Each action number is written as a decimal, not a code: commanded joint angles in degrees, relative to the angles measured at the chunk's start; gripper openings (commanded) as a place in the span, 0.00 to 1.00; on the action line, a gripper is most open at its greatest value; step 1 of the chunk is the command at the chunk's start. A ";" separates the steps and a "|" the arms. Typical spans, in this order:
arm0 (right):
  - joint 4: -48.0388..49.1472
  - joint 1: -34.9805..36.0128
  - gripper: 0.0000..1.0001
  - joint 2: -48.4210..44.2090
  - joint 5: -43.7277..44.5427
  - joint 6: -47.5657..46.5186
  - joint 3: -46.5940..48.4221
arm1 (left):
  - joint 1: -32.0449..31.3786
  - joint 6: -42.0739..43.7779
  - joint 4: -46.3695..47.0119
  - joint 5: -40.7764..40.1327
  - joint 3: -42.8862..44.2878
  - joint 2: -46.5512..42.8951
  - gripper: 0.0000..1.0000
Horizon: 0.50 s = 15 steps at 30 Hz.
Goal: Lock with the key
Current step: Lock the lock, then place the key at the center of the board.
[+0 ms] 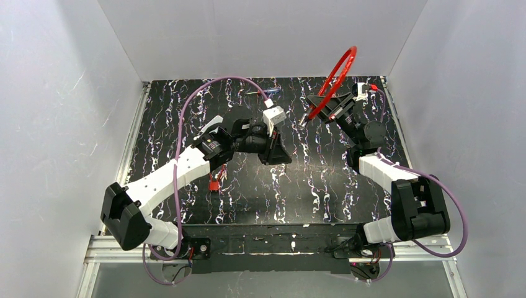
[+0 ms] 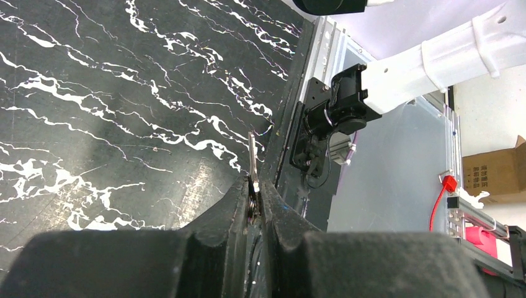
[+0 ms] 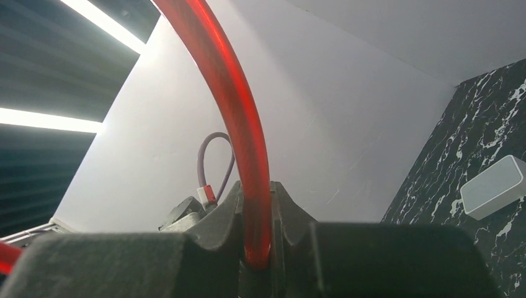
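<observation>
My right gripper (image 1: 330, 107) is shut on the red cable lock (image 1: 339, 69) and holds its loop raised above the back right of the table. In the right wrist view the red cable (image 3: 239, 118) runs up from between the fingers, with my gripper (image 3: 255, 195) closed round it. The lock's dark end (image 1: 307, 118) hangs toward the table's middle. My left gripper (image 1: 277, 153) is shut on a thin metal key. In the left wrist view the key blade (image 2: 252, 155) sticks out beyond my gripper (image 2: 255, 186), above the marbled tabletop (image 2: 124, 112).
A small red object (image 1: 215, 182) lies on the black marbled table (image 1: 310, 186) under the left forearm. White walls close in three sides. The right arm's base (image 2: 332, 118) stands at the table's near edge. A grey-white box (image 3: 493, 186) shows at right.
</observation>
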 commanded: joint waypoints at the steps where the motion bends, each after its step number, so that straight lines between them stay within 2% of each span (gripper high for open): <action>1: 3.80 0.06 0.01 -1.53 0.46 -1.57 0.81 | -0.02 1.86 -1.95 1.13 0.61 -2.74 0.00; 8: -2.55 -0.03 0.01 -2.81 -4.06 -6.48 -0.29 | 3.16 3.43 -5.18 0.40 1.34 -4.91 0.00; 15: -7.67 -0.03 0.01 -4.17 -7.87 -12.48 -0.76 | 3.80 18.81 -21.07 -3.95 0.27 -5.56 0.00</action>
